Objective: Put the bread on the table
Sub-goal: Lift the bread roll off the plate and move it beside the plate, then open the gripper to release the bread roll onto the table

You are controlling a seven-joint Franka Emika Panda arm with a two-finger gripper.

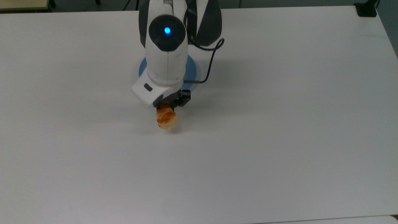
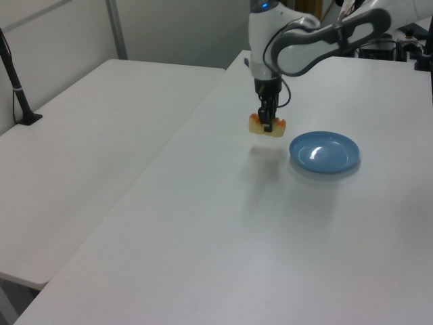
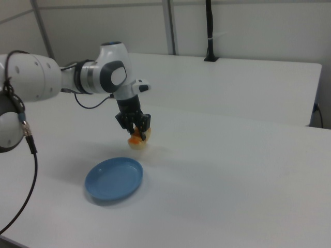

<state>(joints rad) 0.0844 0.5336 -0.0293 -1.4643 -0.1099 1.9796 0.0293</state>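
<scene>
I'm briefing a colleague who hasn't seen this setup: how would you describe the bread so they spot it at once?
Start at the big white table, then find the robot arm's claw beside the round blue plate. The bread is the small pale-tan roll with orange-brown glazed bumps, gripped in that claw above the tabletop. Nothing else there is tan and orange.

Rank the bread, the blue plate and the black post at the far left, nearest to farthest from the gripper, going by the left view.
1. The bread, clamped in the gripper, above the table.
2. The blue plate, to the left view's right of the gripper, empty.
3. The black post, on the neighbouring table at the left view's left edge.
</scene>
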